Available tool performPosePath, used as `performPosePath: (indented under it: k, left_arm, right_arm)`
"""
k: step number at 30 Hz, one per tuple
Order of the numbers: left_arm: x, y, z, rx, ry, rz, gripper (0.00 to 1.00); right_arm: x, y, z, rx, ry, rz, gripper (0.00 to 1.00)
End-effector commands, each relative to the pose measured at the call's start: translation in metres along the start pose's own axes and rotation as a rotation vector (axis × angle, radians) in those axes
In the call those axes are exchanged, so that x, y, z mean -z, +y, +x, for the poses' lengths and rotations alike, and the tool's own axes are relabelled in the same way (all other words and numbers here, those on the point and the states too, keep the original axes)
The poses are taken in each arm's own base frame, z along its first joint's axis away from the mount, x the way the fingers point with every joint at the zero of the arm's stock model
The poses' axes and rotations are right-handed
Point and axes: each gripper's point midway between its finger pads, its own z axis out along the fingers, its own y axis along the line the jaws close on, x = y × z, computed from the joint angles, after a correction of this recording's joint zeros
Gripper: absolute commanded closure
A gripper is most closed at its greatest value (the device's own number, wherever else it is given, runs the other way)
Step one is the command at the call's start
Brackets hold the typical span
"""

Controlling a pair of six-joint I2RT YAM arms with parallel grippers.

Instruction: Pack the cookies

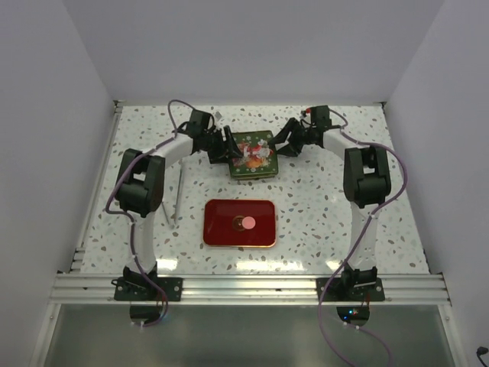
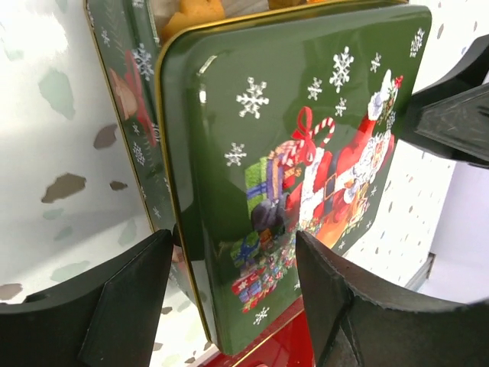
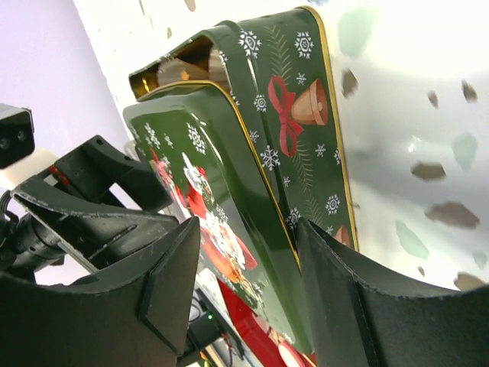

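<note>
Black fingers (image 2: pixel 130 306) of the left end effector (image 2: pixel 233 241) stand wide apart just over the near end of the green lid (image 2: pixel 306 153). I see nothing gripped, though I cannot tell whether a pad brushes the rim. From there the lid's long axis runs straight ahead, and it sits skewed on the green tin (image 3: pixel 306 115), leaving a gap at the far end where orange cookies (image 2: pixel 195 11) show. The right end effector (image 3: pixel 248 229) straddles the tin's wall and lid edge from the opposite side, jaws partly apart; whether they pinch it I cannot tell. One pink cookie (image 1: pixel 250 222) lies on the red tray (image 1: pixel 221 229), on the near side of both end effectors and about equally near each. I judge the lid must shift before that one goes in. The speckled bench (image 1: pixel 321 222) is flat, with free room around the tin.
</note>
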Motion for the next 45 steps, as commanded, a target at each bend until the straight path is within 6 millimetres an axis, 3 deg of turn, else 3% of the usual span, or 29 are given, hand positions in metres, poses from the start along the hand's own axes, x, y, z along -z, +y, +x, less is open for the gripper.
performPosePath:
  k: [1, 11, 15, 24, 35, 40, 45]
  left_arm:
    - [0.011, -0.029, -0.024, -0.063, -0.039, 0.041, 0.3]
    - [0.015, -0.028, -0.038, -0.077, -0.047, -0.029, 0.3]
    - [0.012, -0.026, -0.032, -0.065, -0.024, -0.026, 0.31]
    - [0.014, -0.012, 0.007, -0.028, 0.018, -0.009, 0.33]
    - [0.029, -0.026, 0.043, -0.045, 0.024, 0.033, 0.34]
    - [0.032, -0.026, 0.047, -0.031, 0.017, 0.039, 0.35]
    - [0.034, -0.034, 0.038, -0.04, 0.0, 0.042, 0.35]
  right_arm:
    - [0.001, 0.032, 0.0, 0.004, 0.039, -0.069, 0.43]
    - [-0.004, 0.034, -0.004, -0.015, 0.033, -0.087, 0.5]
    - [-0.003, 0.032, -0.002, -0.023, 0.033, -0.084, 0.52]
    - [0.0, 0.009, 0.028, -0.038, 0.059, -0.052, 0.53]
    - [0.015, 0.0, 0.076, -0.025, 0.093, -0.038, 0.55]
    - [0.017, 0.01, 0.072, -0.024, 0.079, -0.056, 0.56]
    - [0.016, 0.024, 0.058, 0.006, 0.071, -0.05, 0.56]
